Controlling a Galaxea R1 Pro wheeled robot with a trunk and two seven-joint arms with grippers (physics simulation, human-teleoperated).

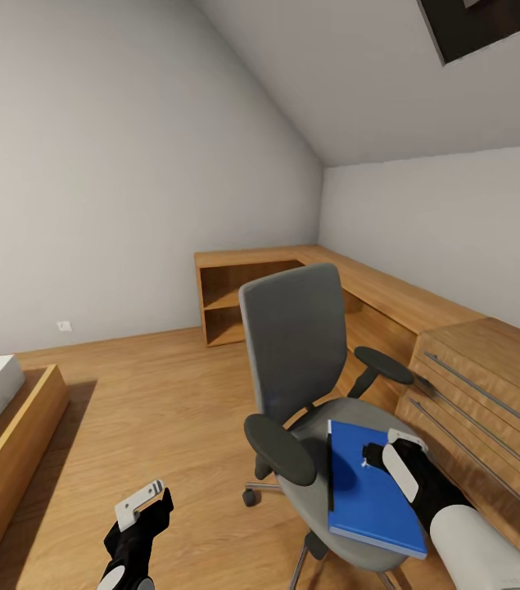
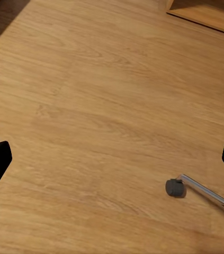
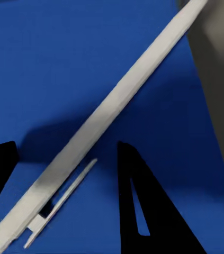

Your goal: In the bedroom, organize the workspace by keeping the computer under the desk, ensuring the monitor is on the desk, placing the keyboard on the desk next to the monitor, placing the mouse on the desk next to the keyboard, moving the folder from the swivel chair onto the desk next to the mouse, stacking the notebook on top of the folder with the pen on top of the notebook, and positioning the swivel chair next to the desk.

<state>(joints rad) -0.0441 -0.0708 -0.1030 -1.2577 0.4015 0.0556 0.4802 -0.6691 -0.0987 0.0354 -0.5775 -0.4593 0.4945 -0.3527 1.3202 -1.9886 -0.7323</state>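
Right pincer [image 1: 377, 456] down over the blue folder [image 1: 366, 492] on the swivel chair [image 1: 292, 344] seat, fingers spread astride the silvery pen [image 3: 117, 111] lying on it; best centred, then squeezed gently; left pincer [image 1: 146, 501] spread, idle above the floor [image 1: 153, 393].

Wooden shelf unit [image 1: 247, 299], wooden drawer unit [image 1: 489, 385], wall socket [image 1: 64, 326]

No readable text, label, brand, number or sign anywhere.

Even, soft simulated light, faint floor [image 1: 153, 393] shadows; the right wrist close-up looks perhaps slightly blurred.
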